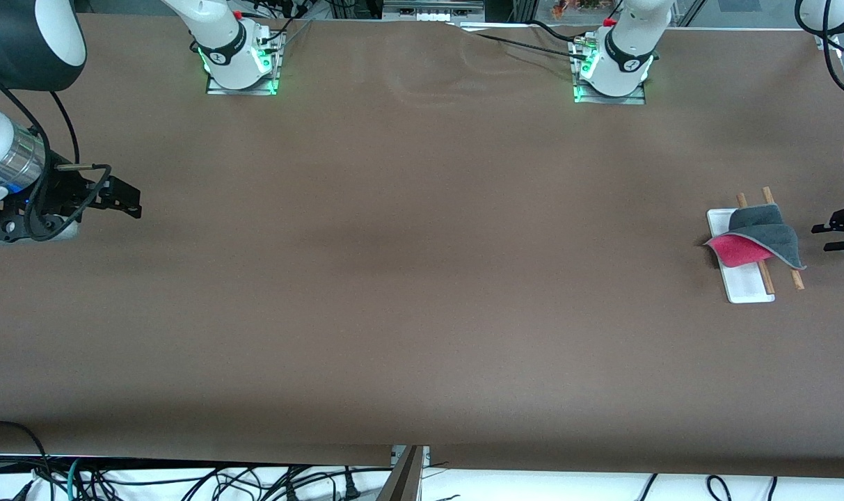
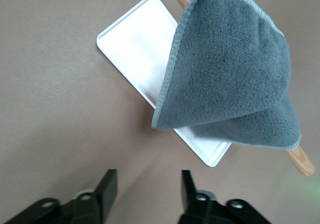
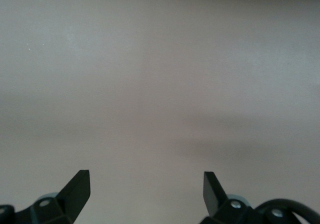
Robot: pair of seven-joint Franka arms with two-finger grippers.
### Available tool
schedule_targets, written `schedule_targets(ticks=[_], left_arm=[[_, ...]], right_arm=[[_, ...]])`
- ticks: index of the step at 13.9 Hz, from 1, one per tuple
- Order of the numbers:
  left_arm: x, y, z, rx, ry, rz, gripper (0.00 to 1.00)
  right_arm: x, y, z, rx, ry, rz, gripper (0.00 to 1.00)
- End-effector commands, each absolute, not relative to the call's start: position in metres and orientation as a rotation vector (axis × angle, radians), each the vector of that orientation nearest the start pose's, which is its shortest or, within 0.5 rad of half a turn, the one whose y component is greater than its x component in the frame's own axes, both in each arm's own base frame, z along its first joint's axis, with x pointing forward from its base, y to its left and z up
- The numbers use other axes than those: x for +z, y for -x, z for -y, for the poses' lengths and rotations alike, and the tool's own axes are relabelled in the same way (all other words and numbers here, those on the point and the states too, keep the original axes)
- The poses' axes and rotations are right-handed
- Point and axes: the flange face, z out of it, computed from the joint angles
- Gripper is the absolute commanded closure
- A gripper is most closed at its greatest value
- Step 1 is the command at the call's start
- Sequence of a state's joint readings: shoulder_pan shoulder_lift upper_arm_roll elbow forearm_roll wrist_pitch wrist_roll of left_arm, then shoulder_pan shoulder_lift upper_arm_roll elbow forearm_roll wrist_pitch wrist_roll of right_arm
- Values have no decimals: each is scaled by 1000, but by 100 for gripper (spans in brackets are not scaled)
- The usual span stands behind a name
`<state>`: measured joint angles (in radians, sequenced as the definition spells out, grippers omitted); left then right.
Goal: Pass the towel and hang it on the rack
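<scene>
Towel [image 1: 762,233] drapes folded over rack [image 1: 749,285], grey outside, pink-red beneath.

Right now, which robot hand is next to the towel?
The left gripper, fingers open, beside the towel on the rack. The right gripper waits over bare table.

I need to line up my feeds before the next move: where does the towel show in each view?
Front view: the towel drapes over the rack at the left arm's end of the table, pink side showing underneath.
Left wrist view: towel grey side up, over the rack, above the open left gripper.
Right wrist view: not in it.
Shared landmark: the rack's white base.
</scene>
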<state>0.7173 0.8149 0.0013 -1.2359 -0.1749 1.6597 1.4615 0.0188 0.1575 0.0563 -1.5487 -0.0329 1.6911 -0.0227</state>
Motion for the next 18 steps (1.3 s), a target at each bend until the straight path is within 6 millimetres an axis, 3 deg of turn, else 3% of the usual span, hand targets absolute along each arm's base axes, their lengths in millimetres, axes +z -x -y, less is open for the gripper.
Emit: schedule_targets(ticks=[1, 2, 3, 4, 7, 10, 13, 14, 16, 17, 18], left_arm=[[279, -547, -456, 53, 3302, -1246, 0], [290, -551, -453, 58, 3279, -1267, 0], [313, -552, -450, 98, 3237, -1283, 0], [349, -559, -437, 113, 3175, -1319, 0], [429, -571, -387, 162, 3133, -1305, 0], [480, -588, -305, 316, 3175, -1172, 0], [529, -597, -204, 466, 3176, -1019, 0], [537, -602, -171, 486, 3166, -993, 0], [545, -608, -136, 473, 3154, -921, 0], [556, -601, -99, 457, 3128, -903, 0], [561, -592, -79, 439, 3156, -739, 0]], right_arm=[[565, -605, -41, -26, 3165, 164, 0], [561, -607, -40, -11, 3165, 164, 0], [561, -607, -40, -11, 3166, 167, 0], [561, -607, -42, -11, 3164, 169, 0], [561, -607, -42, -14, 3164, 164, 0], [562, -606, -41, -7, 3165, 164, 0], [562, -605, -42, -4, 3164, 166, 0], [562, -605, -43, -4, 3164, 169, 0], [563, -605, -44, -7, 3164, 171, 0], [563, -605, -45, -4, 3162, 175, 0], [563, -605, -45, -4, 3161, 175, 0]])
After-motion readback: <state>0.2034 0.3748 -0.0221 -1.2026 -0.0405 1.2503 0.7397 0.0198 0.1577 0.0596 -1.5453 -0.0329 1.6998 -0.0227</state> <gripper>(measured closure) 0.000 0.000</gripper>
